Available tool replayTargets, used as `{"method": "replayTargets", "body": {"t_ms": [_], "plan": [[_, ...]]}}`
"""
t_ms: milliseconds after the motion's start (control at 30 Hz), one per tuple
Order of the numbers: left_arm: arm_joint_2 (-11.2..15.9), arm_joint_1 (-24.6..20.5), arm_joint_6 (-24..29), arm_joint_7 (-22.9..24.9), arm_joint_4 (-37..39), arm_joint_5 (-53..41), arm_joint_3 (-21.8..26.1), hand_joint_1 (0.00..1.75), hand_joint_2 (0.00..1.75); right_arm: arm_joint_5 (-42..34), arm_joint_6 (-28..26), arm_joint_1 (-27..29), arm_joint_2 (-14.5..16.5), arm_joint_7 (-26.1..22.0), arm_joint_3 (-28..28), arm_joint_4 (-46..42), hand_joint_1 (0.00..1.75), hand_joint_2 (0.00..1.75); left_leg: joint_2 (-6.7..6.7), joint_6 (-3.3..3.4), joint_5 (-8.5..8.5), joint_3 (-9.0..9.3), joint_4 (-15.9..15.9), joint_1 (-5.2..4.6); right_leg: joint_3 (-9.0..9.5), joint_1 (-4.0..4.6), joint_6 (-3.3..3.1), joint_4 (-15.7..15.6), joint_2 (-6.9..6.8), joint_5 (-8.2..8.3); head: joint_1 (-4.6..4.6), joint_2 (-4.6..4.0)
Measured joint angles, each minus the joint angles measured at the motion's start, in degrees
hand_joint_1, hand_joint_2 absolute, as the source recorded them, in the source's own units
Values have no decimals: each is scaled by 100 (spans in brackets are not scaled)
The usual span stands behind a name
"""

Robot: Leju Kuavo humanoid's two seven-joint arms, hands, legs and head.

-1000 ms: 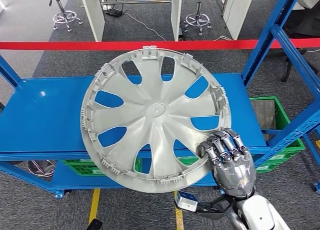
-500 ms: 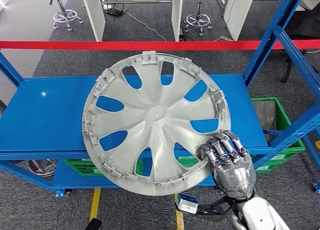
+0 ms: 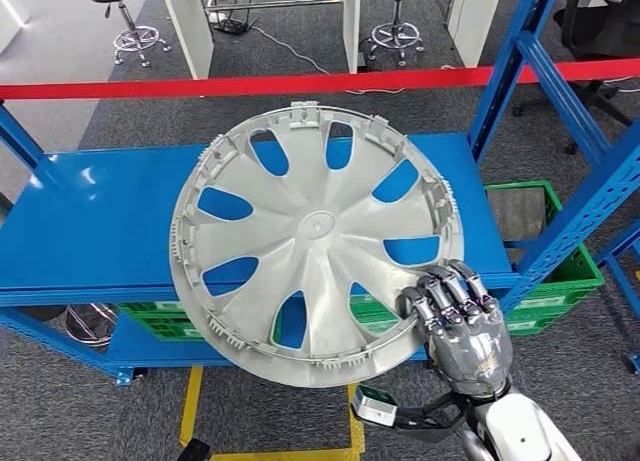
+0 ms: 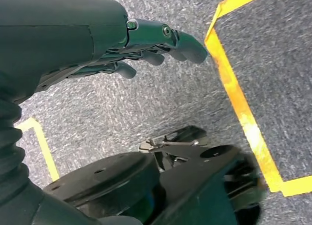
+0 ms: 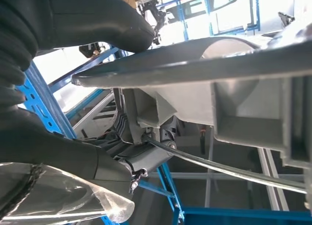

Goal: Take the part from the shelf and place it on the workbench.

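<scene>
A large silver wheel cover (image 3: 313,241) with several spoke openings is tilted over the blue shelf (image 3: 90,231), its near edge past the shelf's front. My right hand (image 3: 456,321) grips its near right rim, fingers curled over the top. In the right wrist view the thumb (image 5: 92,15) lies on one side of the grey rim (image 5: 191,69) and the fingers (image 5: 121,161) on the other. My left hand (image 4: 154,44) hangs over the carpet, fingers loosely curled and close together, holding nothing.
Blue shelf uprights (image 3: 521,51) rise at the right. A red barrier tape (image 3: 151,87) runs across behind the shelf. Green crates (image 3: 562,271) sit under and right of the shelf. Yellow floor tape (image 4: 235,93) marks the carpet. Stools (image 3: 121,21) and white table legs stand beyond.
The whole view has shifted slightly, so the camera moved. The wheel cover, still held at its rim by my right hand, has crept a little toward me and lower against the shelf.
</scene>
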Motion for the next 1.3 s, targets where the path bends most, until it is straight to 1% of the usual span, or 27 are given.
{"method": "replayTargets", "body": {"t_ms": [67, 133, 200, 267, 300, 333, 400, 433, 467, 500, 533, 600, 667, 733, 767, 800, 833, 900, 933, 967, 1000, 1033, 1100, 1167, 1233, 1267, 1300], "plan": [[6, -8, -4, 18, 0, -1, 6, 0, 175, 1, 31, -2, -3, 49, 9, 0, 175, 175, -2, 93, 288, 485, -785, -23, -50, 27, 7, 8, 0, 50, 2, 0], [13, -19, -11, 27, 0, -2, 21, 0, 175, -1, 84, -17, -8, 136, 26, 1, 175, 175, -4, 161, 381, 772, -1332, -61, -93, 28, 49, 5, -4, 117, 4, 0], [13, -20, -16, 32, 0, -5, 37, 0, 175, -1, 133, -33, -16, 233, 59, 7, 175, 175, -3, 191, 409, 763, -1444, -89, -137, 12, 120, -13, -9, 200, 3, 0], [7, -16, -17, 37, 0, -22, 47, 0, 175, -2, 162, -38, -40, 317, 100, 19, 175, 175, 19, 242, 523, 704, -1519, -67, -198, 7, 180, 10, -5, 151, 8, 1], [5, -16, -18, 39, 0, -35, 55, 0, 175, -4, 171, -42, -54, 350, 122, 26, 175, 175, 31, 272, 591, 661, -1556, -51, -255, 9, 202, 121, -1, 3, 16, 1], [4, -19, -19, 39, 0, -47, 64, 0, 175, -10, 180, -47, -72, 382, 144, 34, 175, 175, 42, 295, 652, 610, -1578, -39, -336, 4, 219, 351, 1, -242, 26, 1], [4, -20, -20, 40, 0, -63, 83, 0, 175, -32, 207, -61, -98, 439, 187, 51, 175, 175, 45, 317, 751, 473, -1570, -42, -505, -2, 252, 1016, 3, -728, 39, 1], [2, -18, -20, 40, 0, -69, 89, 0, 175, -50, 227, -66, -109, 467, 206, 60, 175, 175, 47, 313, 803, 398, -1561, -43, -538, -6, 269, 1291, 2, -825, 41, 1], [1, -15, -21, 40, 0, -75, 95, 0, 175, -72, 250, -70, -115, 490, 223, 67, 175, 175, 50, 305, 850, 324, -1550, -42, -509, -9, 284, 1422, 2, -789, 41, 1], [-1, -12, -22, 40, 0, -84, 105, 0, 175, -102, 278, -71, -121, 512, 238, 73, 175, 175, 52, 292, 897, 250, -1534, -38, -400, -15, 297, 1382, 1, -649, 43, 0], [-4, -9, -23, 39, 0, -97, 118, 0, 175, -141, 311, -71, -123, 531, 249, 76, 175, 175, 54, 272, 937, 178, -1511, -32, -205, -25, 308, 1163, 0, -464, 42, 0], [-7, 0, -29, 37, 0, -125, 149, 0, 175, -233, 380, -73, -127, 560, 257, 76, 175, 175, 50, 217, 999, 54, -1436, -34, 322, -36, 315, 427, 6, -309, 44, 1], [-7, 12, -33, 34, 0, -152, 177, 0, 175, -311, 428, -71, -128, 581, 250, 72, 175, 175, 47, 155, 1070, -38, -1363, -49, 646, -26, 275, -93, 23, -404, 45, 1], [0, 26, -34, 32, 1, -169, 202, 0, 175, -348, 453, -61, -129, 590, 241, 69, 175, 175, 44, 94, 1150, -106, -1333, -51, 621, -22, 195, -174, 38, -428, 44, 0], [4, 33, -34, 32, 1, -170, 213, 0, 175, -356, 462, -57, -130, 590, 239, 68, 175, 175, 40, 61, 1108, -144, -1298, -44, 572, -28, 153, -169, 34, -399, 42, 0], [7, 43, -34, 33, 2, -173, 222, 0, 175, -365, 470, -51, -129, 593, 237, 68, 175, 175, 35, 27, 963, -187, -1195, -37, 525, -36, 102, -164, 27, -355, 35, 0], [10, 53, -33, 35, 2, -178, 228, 0, 175, -376, 477, -42, -129, 597, 232, 68, 175, 175, 31, -6, 719, -244, -985, -28, 466, -42, 54, -163, 15, -301, 28, 0], [5, 68, -25, 37, 2, -195, 233, 0, 175, -399, 487, -13, -130, 613, 208, 66, 175, 175, 28, -52, 158, -381, -303, -16, 348, -24, 4, -147, -4, -192, 15, 0], [2, 72, -15, 38, 2, -207, 236, 0, 175, -407, 492, 6, -130, 621, 188, 65, 175, 175, 29, -59, 3, -419, 26, -12, 270, -11, -7, -134, -12, -138, 14, 0], [-1, 75, -1, 38, 2, -220, 239, 0, 175, -412, 495, 27, -130, 631, 162, 64, 175, 175, 28, -52, -20, -395, 220, -11, 188, 4, -10, -116, -18, -88, 14, 0], [-2, 77, 15, 37, 2, -233, 246, 0, 175, -420, 498, 47, -130, 641, 131, 62, 175, 175, 28, -31, 73, -286, 220, -13, 106, 21, -12, -96, -21, -41, 13, 0], [-2, 79, 33, 36, 2, -245, 255, 0, 175, -435, 504, 67, -130, 648, 96, 58, 175, 175, 26, 8, 223, -85, 22, -20, 26, 40, -15, -79, -21, 7, 13, 0], [14, 77, 61, 31, 1, -262, 272, 0, 175, -485, 517, 101, -129, 654, 21, 40, 175, 175, 18, 136, 398, 477, -753, -55, -86, 71, -10, -62, -18, 100, 16, 0], [31, 71, 81, 26, 1, -278, 288, 0, 175, -534, 531, 114, -130, 652, -48, 21, 175, 175, 15, 226, 350, 851, -1383, -103, -154, 72, 30, -65, -21, 201, 19, 0], [32, 79, 97, 25, 2, -289, 310, 0, 175, -572, 540, 117, -130, 645, -101, 13, 175, 175, 19, 257, 371, 886, -1574, -135, -203, 48, 102, -89, -27, 306, 18, 0], [28, 87, 103, 25, 3, -293, 321, 0, 175, -590, 544, 123, -130, 641, -126, 11, 175, 175, 32, 277, 441, 852, -1605, -132, -230, 38, 133, -89, -20, 309, 15, 0], [27, 95, 110, 25, 3, -298, 332, 0, 175, -606, 550, 131, -130, 636, -153, 11, 175, 175, 44, 302, 514, 809, -1638, -121, -282, 36, 162, -36, -12, 215, 20, 0]]}}
